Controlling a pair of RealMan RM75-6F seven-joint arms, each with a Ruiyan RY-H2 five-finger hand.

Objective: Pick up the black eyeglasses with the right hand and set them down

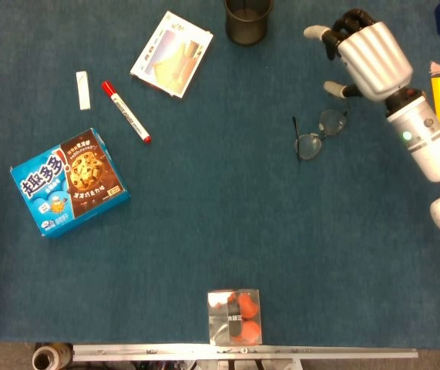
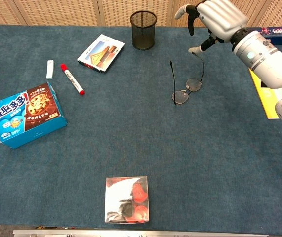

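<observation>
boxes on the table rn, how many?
2. The blue cookie box lies at the table's left side, and the clear box of red items sits at the near edge, centre. The flat printed item near the mesh cup may be a card, not counted.

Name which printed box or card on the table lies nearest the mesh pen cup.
The white picture card, just left of the mesh pen cup; the blue cookie box lies far off at the left edge.

I count one pair of black eyeglasses (image 1: 318, 132), one mesh cup (image 1: 247, 20) left of them, one marker (image 1: 125, 112), one cookie box (image 1: 69, 182), one booklet (image 1: 171, 54).
</observation>
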